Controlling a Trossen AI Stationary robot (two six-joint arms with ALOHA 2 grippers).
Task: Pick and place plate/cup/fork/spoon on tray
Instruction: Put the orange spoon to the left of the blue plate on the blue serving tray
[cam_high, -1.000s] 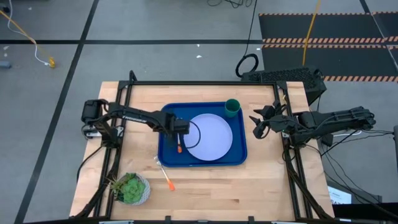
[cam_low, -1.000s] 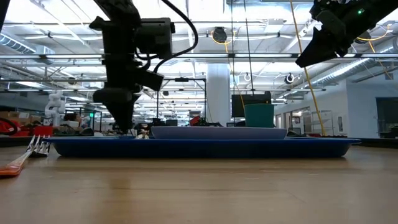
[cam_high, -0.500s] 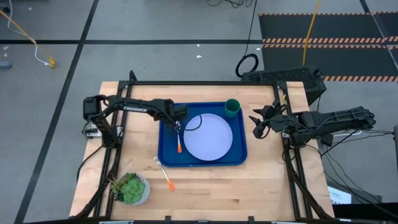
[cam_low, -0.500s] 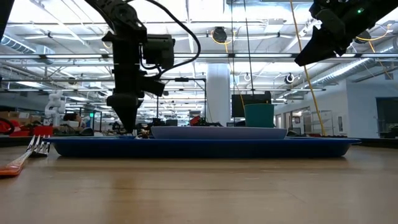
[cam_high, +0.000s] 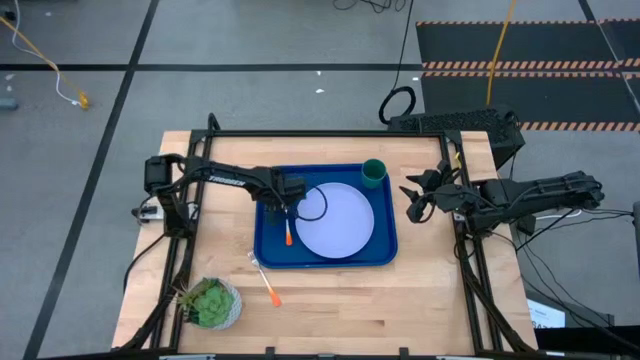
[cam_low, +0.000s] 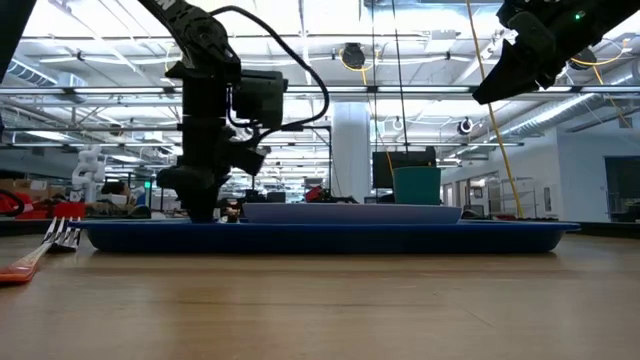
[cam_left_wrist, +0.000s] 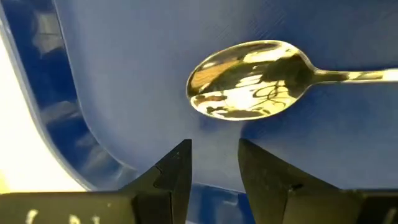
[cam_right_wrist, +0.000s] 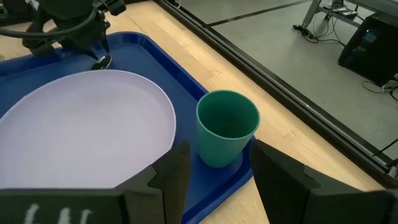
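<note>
The left gripper (cam_left_wrist: 213, 163) is hovering low over the left part of the tray (cam_high: 268, 250), its two dark fingers (cam_left_wrist: 176, 171) standing slightly apart and pinching nothing. Just ahead of the fingertips the spoon (cam_left_wrist: 249, 79) is lying flat on the blue tray floor, untouched: its oval silver bowl is shining with reflections, and its orange handle is pointing toward the tray's near edge. The plate (cam_high: 335, 220), pale lavender-white and round, is sitting just beside it on the tray, with the dark green cup (cam_high: 373, 173) standing upright in the far right corner. The fork (cam_high: 264, 279) is lying on the wooden table (cam_high: 420, 300), off the tray. The right gripper (cam_right_wrist: 213, 165) is waiting, fingers spread, beside the tray's right edge.
</note>
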